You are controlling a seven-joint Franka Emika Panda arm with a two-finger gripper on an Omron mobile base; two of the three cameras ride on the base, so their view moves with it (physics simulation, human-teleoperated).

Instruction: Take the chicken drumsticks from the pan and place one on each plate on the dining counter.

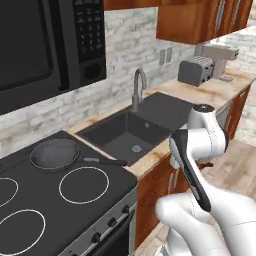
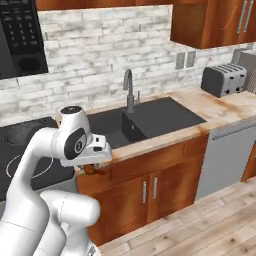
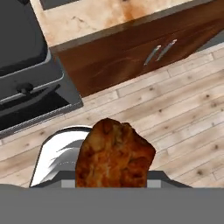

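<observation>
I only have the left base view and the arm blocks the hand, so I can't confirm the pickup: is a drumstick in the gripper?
Observer: Yes. In the hand view a drumstick sits between the gripper's wide-set fingers.
Operator: What's below it?
Observer: Wooden floor, in front of the cabinet doors.
Operator: Is it clear of the counter?
Observer: In the right base view the hand hangs just off the front edge of the counter.

A toaster (image 2: 223,79) sits right of the sink (image 2: 145,120) (dark basin).
</observation>
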